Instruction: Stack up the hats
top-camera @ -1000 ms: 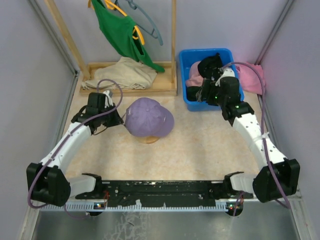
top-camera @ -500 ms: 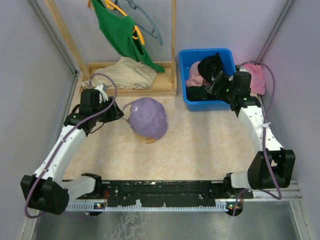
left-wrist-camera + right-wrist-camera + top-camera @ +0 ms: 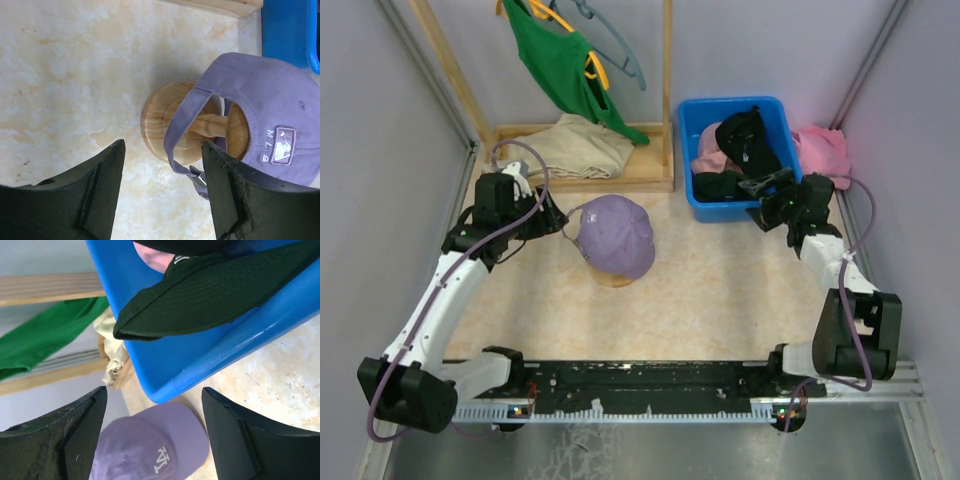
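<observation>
The lavender hat (image 3: 613,235) sits on a round wooden stand (image 3: 162,120) in the middle of the table, its back strap (image 3: 177,125) hanging over the base. My left gripper (image 3: 556,222) is just left of it, open, with the strap buckle close to one fingertip but not held; in the left wrist view the left gripper (image 3: 162,195) has the stand's base and the hat's back strap between its fingers. Two black hats (image 3: 745,140) (image 3: 718,185) and a pink hat (image 3: 708,158) lie in the blue bin (image 3: 700,115). My right gripper (image 3: 767,192) hovers open at the bin's near right corner, facing a black brim (image 3: 210,295).
A bright pink cloth (image 3: 823,152) lies right of the bin. A wooden rack (image 3: 665,90) at the back holds a green shirt (image 3: 560,65), with a beige cloth (image 3: 560,148) on its base. Grey walls close both sides.
My left gripper opened, let go of the lavender hat and rose; the hat settled turned on the stand. My right gripper came back out over the bin to its near right corner.
</observation>
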